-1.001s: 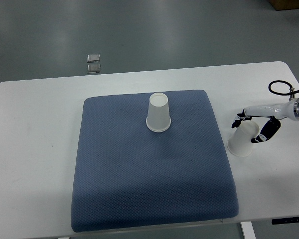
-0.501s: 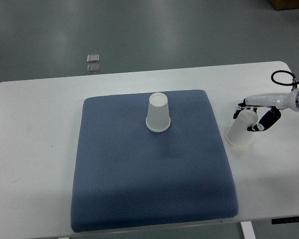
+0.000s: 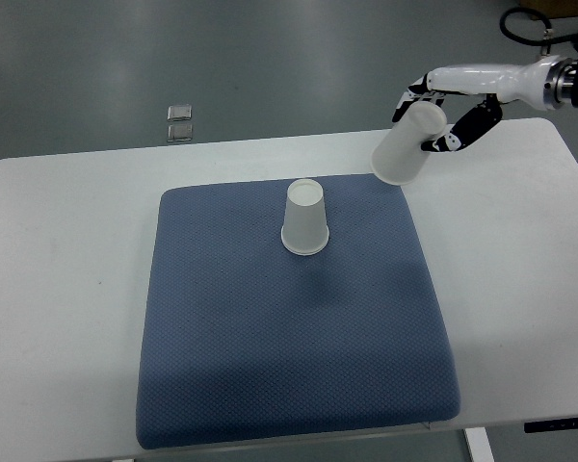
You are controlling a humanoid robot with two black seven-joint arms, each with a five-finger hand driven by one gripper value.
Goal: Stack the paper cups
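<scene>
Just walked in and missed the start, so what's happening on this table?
The robot's right hand is holding a paper cup in the air, tilted with its open mouth facing down and left, over the far right corner of a blue mat. A second cup stands upside down on the mat on a white table. The cups are not yet stacked. The left arm is out of view.

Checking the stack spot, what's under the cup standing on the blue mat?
The upside-down paper cup rests directly on the blue mat, rim down. Whatever might sit inside it is covered by its walls, so that cannot be seen.
</scene>
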